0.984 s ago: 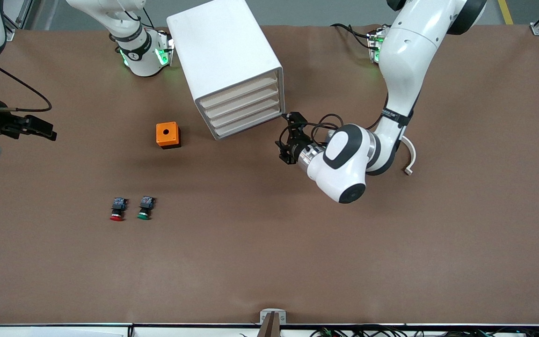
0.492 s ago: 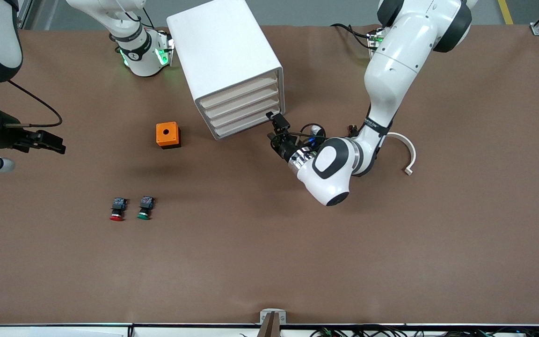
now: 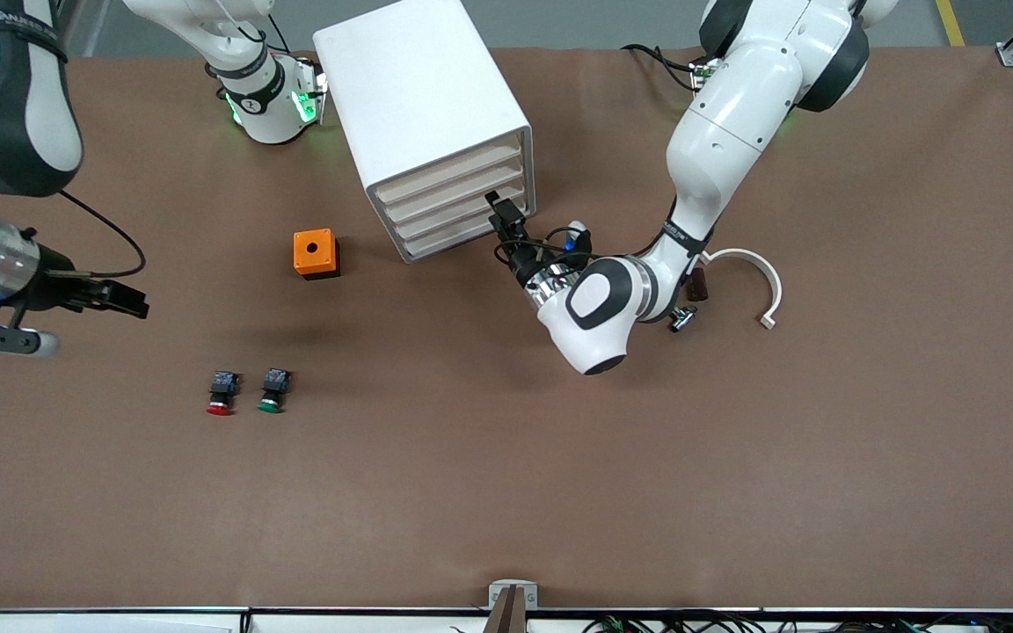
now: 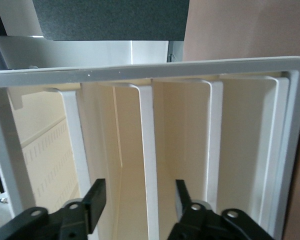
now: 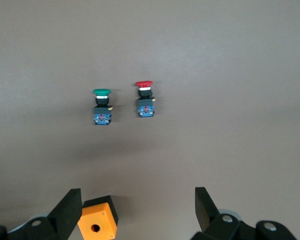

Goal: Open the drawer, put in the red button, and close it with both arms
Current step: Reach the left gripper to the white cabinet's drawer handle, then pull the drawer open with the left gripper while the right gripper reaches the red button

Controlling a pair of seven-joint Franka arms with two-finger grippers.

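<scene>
At cabinet [image 3: 423, 114] front: left gripper [image 4: 140, 200], fingers spread astride one drawer [image 4: 147, 165] front edge, drawer shut. Right gripper [image 5: 135, 210] over bare desk [image 3: 559, 492], fingers wide apart, empty. Red button [image 3: 221, 392] on desk beside green button [image 3: 272, 390], nearer camera than orange box [image 3: 316, 253].

I see the brown tabletop [image 3: 506, 492] filling nearly the whole front view. Upper centre of the frame, the white four-drawer cabinet [image 3: 419, 97] stands on it at an angle, all drawers flush. Just below that, toward centre-left, sits the orange box [image 3: 316, 253] with a hole in its top. Lower left, the red button [image 3: 221, 393] and the green button [image 3: 272, 390] lie side by side, close but apart, caps toward the frame's bottom. Right of centre lie a white curved piece [image 3: 763, 280] and two small parts I cannot identify.
</scene>
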